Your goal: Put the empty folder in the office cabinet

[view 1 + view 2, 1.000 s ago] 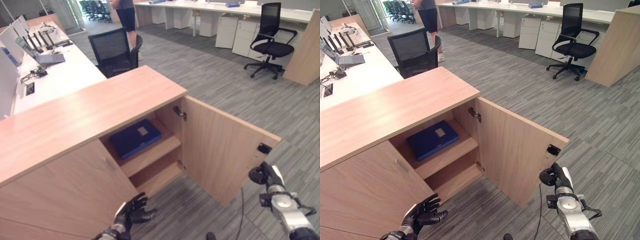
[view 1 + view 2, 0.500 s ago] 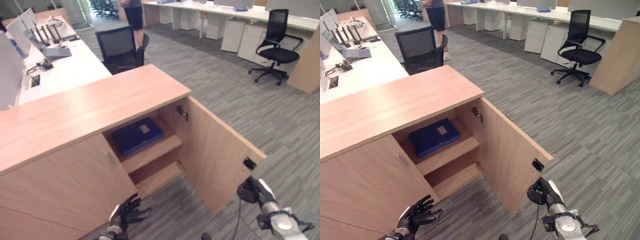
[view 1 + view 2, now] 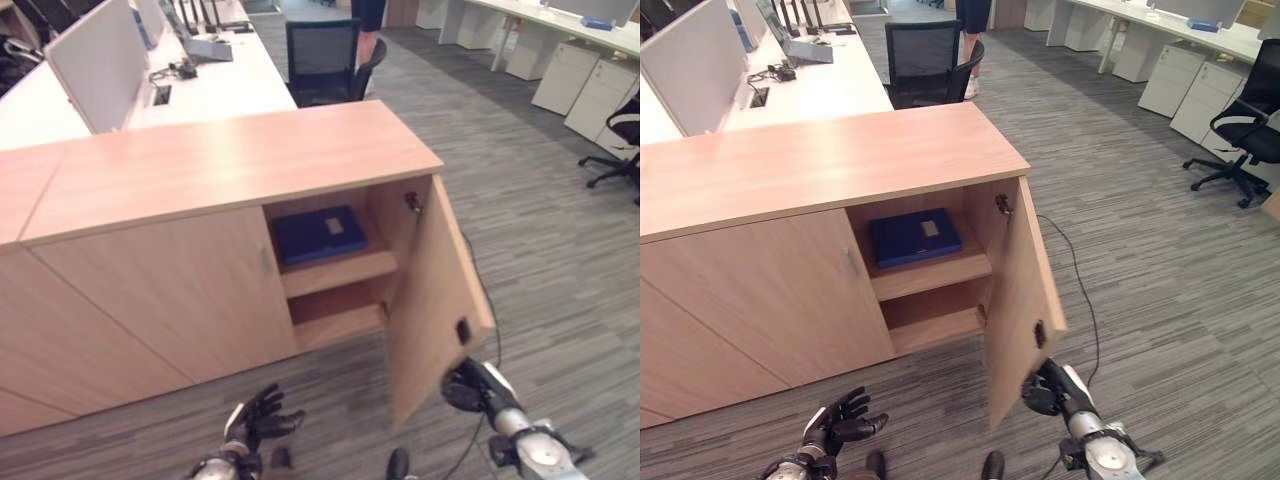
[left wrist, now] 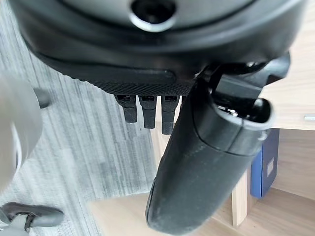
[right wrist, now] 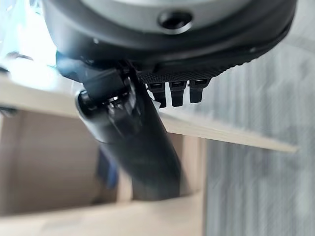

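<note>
Blue folder (image 3: 914,235) lies flat on the cabinet's (image 3: 230,160) upper shelf; my right robot hand (image 3: 1044,391), fingers relaxed, meets its door (image 3: 1018,300) to close it; my left robot hand (image 3: 838,421) hangs splayed, empty, below the cabinet.

A dark blue folder (image 3: 914,236) lies flat, apparently closed, on the open cabinet's (image 3: 830,160) upper shelf.

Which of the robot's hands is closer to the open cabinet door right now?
The right hand. It sits just below the upper outer corner of the open cabinet door, by its edge. The left hand hangs low over the carpet in front of the shut door, well off to the left.
</note>
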You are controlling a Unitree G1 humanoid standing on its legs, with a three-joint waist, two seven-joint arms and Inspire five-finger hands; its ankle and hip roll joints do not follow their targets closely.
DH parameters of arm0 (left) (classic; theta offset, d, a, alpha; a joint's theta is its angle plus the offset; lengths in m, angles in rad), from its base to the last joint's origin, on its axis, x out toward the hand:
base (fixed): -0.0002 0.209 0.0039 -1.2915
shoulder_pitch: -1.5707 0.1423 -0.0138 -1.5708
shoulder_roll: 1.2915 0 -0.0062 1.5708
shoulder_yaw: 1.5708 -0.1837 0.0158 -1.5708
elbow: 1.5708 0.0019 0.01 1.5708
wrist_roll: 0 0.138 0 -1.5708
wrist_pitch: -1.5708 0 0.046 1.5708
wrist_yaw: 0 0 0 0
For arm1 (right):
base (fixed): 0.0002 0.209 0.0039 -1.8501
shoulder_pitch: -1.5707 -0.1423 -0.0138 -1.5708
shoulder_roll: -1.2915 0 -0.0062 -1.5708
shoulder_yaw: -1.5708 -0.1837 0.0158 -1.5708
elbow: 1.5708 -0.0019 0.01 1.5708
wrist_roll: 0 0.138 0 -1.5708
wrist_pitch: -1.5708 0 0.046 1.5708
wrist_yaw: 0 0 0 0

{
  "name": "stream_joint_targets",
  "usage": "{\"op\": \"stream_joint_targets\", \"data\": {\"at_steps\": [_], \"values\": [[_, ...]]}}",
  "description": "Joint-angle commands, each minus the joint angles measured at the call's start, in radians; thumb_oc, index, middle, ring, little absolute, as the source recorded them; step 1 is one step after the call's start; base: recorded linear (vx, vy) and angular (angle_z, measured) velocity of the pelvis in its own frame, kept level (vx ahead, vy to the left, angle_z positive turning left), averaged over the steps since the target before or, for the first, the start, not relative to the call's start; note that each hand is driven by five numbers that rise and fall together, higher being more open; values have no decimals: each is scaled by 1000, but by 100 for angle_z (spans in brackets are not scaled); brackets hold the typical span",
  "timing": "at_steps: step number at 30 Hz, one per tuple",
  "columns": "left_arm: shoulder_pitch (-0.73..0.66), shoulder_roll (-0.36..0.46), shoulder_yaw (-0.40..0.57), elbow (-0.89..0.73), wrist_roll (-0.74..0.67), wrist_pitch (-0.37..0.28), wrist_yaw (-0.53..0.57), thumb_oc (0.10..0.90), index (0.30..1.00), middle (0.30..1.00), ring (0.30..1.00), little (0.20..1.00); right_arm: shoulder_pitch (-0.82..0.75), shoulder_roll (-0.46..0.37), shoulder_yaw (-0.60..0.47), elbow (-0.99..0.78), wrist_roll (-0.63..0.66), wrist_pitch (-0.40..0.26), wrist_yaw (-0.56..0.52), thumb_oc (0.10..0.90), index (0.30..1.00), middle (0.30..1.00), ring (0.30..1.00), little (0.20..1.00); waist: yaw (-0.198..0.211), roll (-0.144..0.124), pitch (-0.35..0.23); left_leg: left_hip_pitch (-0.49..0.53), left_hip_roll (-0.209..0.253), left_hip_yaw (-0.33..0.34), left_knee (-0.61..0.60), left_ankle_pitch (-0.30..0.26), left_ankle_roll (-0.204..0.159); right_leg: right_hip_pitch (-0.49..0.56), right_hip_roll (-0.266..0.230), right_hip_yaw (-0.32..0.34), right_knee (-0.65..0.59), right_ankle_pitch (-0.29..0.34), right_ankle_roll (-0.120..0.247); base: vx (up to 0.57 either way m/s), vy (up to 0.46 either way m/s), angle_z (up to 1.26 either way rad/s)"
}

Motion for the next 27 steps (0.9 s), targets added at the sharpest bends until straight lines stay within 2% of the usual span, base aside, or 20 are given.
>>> {"op": "stream_joint_targets", "data": {"at_steps": [1, 6, 8, 11, 13, 14, 15, 16, 17, 18, 20, 24, 27], "values": [[-18, 127, 22, -125, 44, -70, -18, 800, 900, 900, 900, 900, -229, 134, 79, -84, -2, -119, 118, 800, 900, 900, 900, 900, 88, -103, 19, 187, -74, -24, -288, 102, -74, 299, 17, -81, -261, -96, -2, 78, 154, 157], [-18, 144, 13, -126, 56, -59, -18, 800, 900, 900, 900, 900, -272, 178, 96, -74, 24, -112, 106, 800, 900, 900, 900, 900, 128, -117, 8, 186, -120, -71, -310, 91, -36, 301, -25, -112, -181, -115, 9, 64, 143, 90], [-30, 159, 6, -130, 65, -55, -15, 800, 900, 900, 900, 900, -322, 193, 110, -71, 16, -115, 99, 800, 900, 900, 900, 900, 158, -124, 9, 186, -147, -103, -320, 83, -10, 279, -60, -126, -91, -116, 27, 65, 207, 51], [-28, 172, 18, -134, 65, -56, -8, 800, 900, 900, 900, 900, -388, 218, 124, -52, 9, -117, 86, 800, 900, 900, 900, 900, 179, -121, 17, 208, -171, -95, -341, 68, 23, 222, -122, -120, 54, -70, 68, 43, 191, 52], [-32, 181, 24, -133, 60, -58, -1, 800, 900, 900, 900, 900, -406, 229, 123, -48, 10, -116, 78, 800, 900, 900, 900, 900, 178, -115, 35, 227, -176, -97, -346, 62, 37, 171, -138, -75, 156, -29, 97, 24, 114, 0], [-34, 180, 24, -132, 60, -58, -1, 800, 900, 900, 900, 900, -407, 228, 123, -48, 10, -116, 78, 800, 900, 900, 900, 900, 179, -113, 31, 220, -174, -96, -345, 64, 37, 166, -135, -74, 151, -23, 95, 23, 40, -10], [-35, 184, 28, -129, 58, -60, 5, 800, 900, 900, 900, 900, -400, 229, 112, -48, 14, -118, 72, 800, 900, 900, 900, 900, 176, -108, 34, 230, -171, -102, -352, 62, 35, 149, -120, -41, 155, -34, 98, 50, 2, 6], [-39, 183, 37, -120, 52, -64, 10, 800, 900, 900, 900, 900, -383, 221, 98, -57, 16, -115, 69, 800, 900, 900, 900, 900, 158, -105, 41, 247, -172, -128, -356, 56, 28, 136, -78, 36, 97, -80, 81, 78, -25, 11], [-45, 182, 39, -112, 50, -67, 14, 800, 900, 900, 900, 900, -370, 212, 85, -61, 19, -114, 66, 800, 900, 900, 900, 900, 147, -103, 43, 249, -174, -145, -358, 56, 21, 135, -56, 78, 35, -98, 68, 87, -65, 26], [-55, 185, 42, -107, 61, -71, 24, 800, 900, 900, 900, 900, -357, 196, 71, -51, 9, -117, 61, 800, 900, 900, 900, 900, 132, -99, 45, 247, -173, -156, -363, 56, 14, 110, -48, 120, -20, -80, 68, 71, -67, 28], [-58, 182, 42, -104, 61, -71, 15, 800, 900, 900, 900, 900, -316, 189, 44, -47, 8, -109, 61, 800, 900, 900, 900, 900, 117, -108, 43, 252, -182, -175, -363, 55, 11, 127, -39, 174, -93, -76, 66, 71, -58, 34], [-46, 168, 49, -95, 69, -71, 11, 800, 900, 900, 900, 900, -231, 175, -3, -29, -16, -97, 69, 800, 900, 900, 900, 900, 103, -111, 25, 258, -184, -182, -366, 51, 7, 159, -37, 166, -140, -61, 61, 77, -87, 21], [-25, 152, 53, -102, 70, -65, -5, 800, 900, 900, 900, 900, -163, 153, -61, 21, -67, -85, 60, 800, 900, 900, 900, 900, 84, -103, 8, 266, -171, -180, -371, 54, -7, 200, -24, 142, -203, -50, 54, 58, -94, -4]]}}
